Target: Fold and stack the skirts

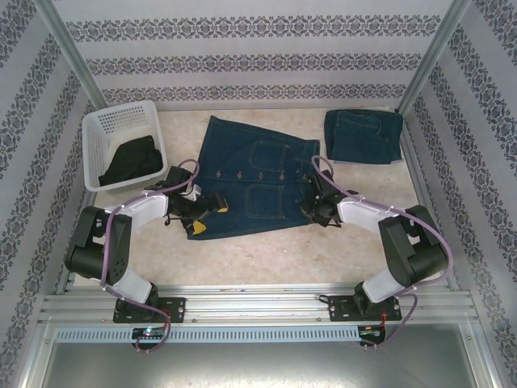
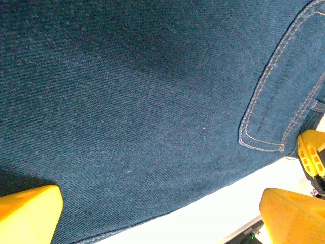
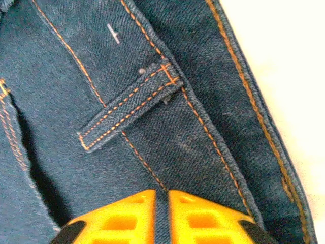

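The dark denim skirt (image 1: pixel 254 178) lies spread flat on the table (image 1: pixel 242 263), its two side edges under the two claws. The right gripper (image 3: pixel 161 216) is clenched, its yellow fingers nearly together on the waistband; it seems to have nipped a thin fold there, though the wrist view is too close to be sure cloth is really caught. A belt loop (image 3: pixel 129 112) sits just ahead of its tips, and the waistband's outer edge runs to their right. The left gripper (image 1: pixel 207 215) is released, jaws wide, hovering over the hem edge with a stitched pocket (image 2: pixel 284 101) ahead and to its right. To fold well, the left claw should drop onto the hem and bite a full edge before either arm lifts. Then both should rise together and carry the cloth evenly across, so the fold lands straight. A folded denim skirt (image 1: pixel 363 136) waits well beyond the right claw. The black skirt (image 1: pixel 129 160) sits in the basket (image 1: pixel 101 125) beyond the left one.
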### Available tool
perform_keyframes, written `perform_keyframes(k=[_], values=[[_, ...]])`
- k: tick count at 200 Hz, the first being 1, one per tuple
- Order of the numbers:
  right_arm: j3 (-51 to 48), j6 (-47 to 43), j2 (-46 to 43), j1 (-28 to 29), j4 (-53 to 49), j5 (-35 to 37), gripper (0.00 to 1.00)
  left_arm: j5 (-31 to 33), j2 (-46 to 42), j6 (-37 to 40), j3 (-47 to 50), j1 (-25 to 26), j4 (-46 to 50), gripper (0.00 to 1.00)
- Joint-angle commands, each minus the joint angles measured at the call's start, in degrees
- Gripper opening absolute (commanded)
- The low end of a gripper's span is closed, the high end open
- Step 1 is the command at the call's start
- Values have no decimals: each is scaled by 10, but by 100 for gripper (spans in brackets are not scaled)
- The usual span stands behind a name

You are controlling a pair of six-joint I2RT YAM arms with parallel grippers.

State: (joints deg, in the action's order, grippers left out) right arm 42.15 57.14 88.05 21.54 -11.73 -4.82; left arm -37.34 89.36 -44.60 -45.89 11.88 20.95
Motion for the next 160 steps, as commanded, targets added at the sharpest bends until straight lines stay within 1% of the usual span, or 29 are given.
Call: perform_keyframes(k=[1, 11, 20, 22, 24, 26, 27, 28, 30, 47, 67, 82, 90, 98, 107, 125, 133, 146, 160], values=[[2, -7, -51, -1, -16, 36, 30, -16, -56, 13, -17, -6, 30, 100], [5, -17, -78, -1, -30, 50, 39, 3, -87, 7, -24, -6, 38, 100], [4, -25, -100, -2, -36, 62, 50, 34, -112, 1, -29, -6, 55, 100], [3, -27, -103, -3, -36, 65, 55, 42, -116, 0, -30, -5, 61, 100], [3, -29, -108, -3, -36, 67, 71, 49, -120, -2, -31, -6, 66, 100], [2, -31, -112, -4, -35, 69, 89, 58, -124, -4, -31, -6, 71, 100], [1, -32, -114, -5, -35, 70, 94, 62, -127, -5, -31, -6, 74, 100], [1, -34, -115, -5, -35, 70, 96, 66, -130, -6, -31, -6, 76, 100], [0, -36, -118, -8, -35, 70, 97, 75, -133, -9, -31, -6, 81, 100], [3, -61, -135, -24, -56, 63, 98, 134, -164, -36, -23, -6, 119, 100], [5, -73, -146, -45, -107, 63, 98, 158, -202, -85, 7, -6, 129, 100], [-20, -94, -157, -67, -91, 5, 98, 170, -243, -137, 45, -4, 119, 100], [-26, -80, -159, -77, -104, -10, 98, 170, -266, -169, 69, -2, 106, 100], [-31, -82, -159, -93, -102, -54, 98, 171, -289, -199, 97, 0, 90, 100], [-37, -68, -156, -104, -99, -85, 98, 169, -310, -231, 125, 2, 73, 100], [-65, -28, -160, -111, -27, -137, 98, 170, -334, -266, 161, 4, 58, 100], [-71, -11, -161, -109, -14, -143, 98, 168, -340, -274, 169, 5, 54, 100], [-77, 11, -169, -102, -5, -130, 96, 166, -345, -281, 175, 6, 49, 100], [-83, 36, -179, -96, -9, -113, 88, 168, -347, -281, 175, 6, 45, 100]])
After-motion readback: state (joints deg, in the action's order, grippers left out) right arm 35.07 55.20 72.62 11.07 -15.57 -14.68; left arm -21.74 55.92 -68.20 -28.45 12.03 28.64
